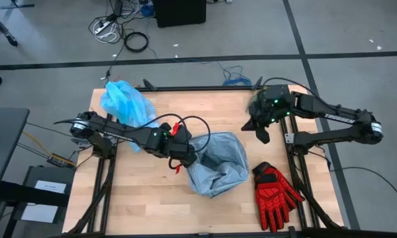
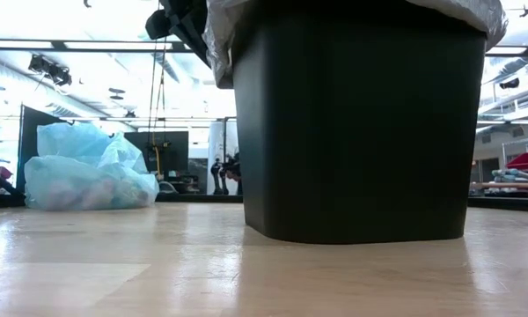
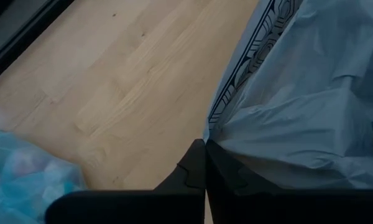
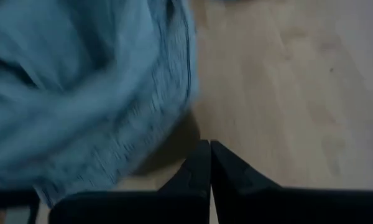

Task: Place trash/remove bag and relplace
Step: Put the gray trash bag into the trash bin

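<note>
Left pincer [image 1: 187, 158]: fingers pressed together, the liner's edge between them, sitting at the near-left rim of the black plastic bin [image 2: 356, 132] where the pale grey-blue plastic liner [image 1: 218, 162] folds over the edge. Judged to be gripping that liner at the rim (the left wrist view shows the closed tips pinching the plastic).

Right pincer [image 1: 260, 129]: also closed, but empty, held above the tabletop [image 1: 152, 205] toward the far-right corner, apart from the bin. In motion, out of the other arm's way.

Bin: stands mid-tabletop, mouth covered by the grey-blue liner draped over its top; its inside is not visible, so contents cannot be told.

Crinkly translucent cyan-blue plastic bag [image 1: 124, 102]: lies bunched at the far-left corner of the tabletop, well apart from the bin. In the low view pale lumps show through its film, probably the crumpled paper wads [image 2: 75, 192] (pinkish and whitish shapes, not sharp enough to count). Set aside there, it reads as the removed bag with its load, the replacement now being fitted.

Red and black work glove [image 1: 274, 192]: flat on the tabletop, near right, untouched.
</note>
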